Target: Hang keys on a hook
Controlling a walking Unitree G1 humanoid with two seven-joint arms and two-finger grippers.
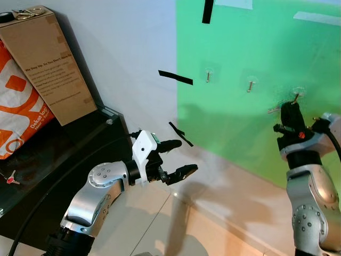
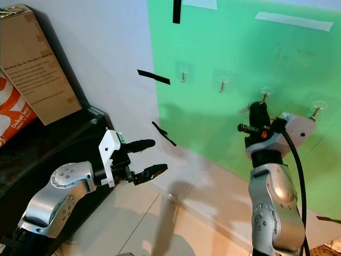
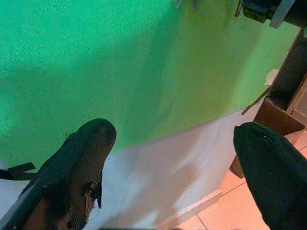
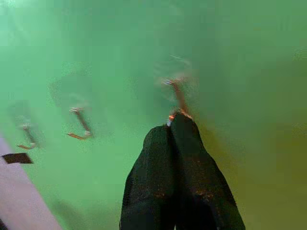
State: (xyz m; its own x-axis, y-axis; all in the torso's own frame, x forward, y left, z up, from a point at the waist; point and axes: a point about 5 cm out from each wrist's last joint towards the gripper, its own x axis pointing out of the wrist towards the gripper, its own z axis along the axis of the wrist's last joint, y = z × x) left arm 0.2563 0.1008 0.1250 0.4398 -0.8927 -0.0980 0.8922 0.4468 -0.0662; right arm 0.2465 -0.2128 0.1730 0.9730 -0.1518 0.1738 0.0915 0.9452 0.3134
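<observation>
Right gripper (image 1: pixel 291 109) raised to the third hook (image 4: pixel 178 93) on the green board (image 1: pixel 240 48), fingers pressed together; keys not discernible, presumably pinched at tips. Judgement: ease ring over hook tip before releasing. Left gripper (image 1: pixel 176 158) idle, fingers apart.

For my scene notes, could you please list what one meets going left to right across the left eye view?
Orange bag → cardboard box → left gripper → first hook → second hook → right gripper, raised at the third hook.
</observation>
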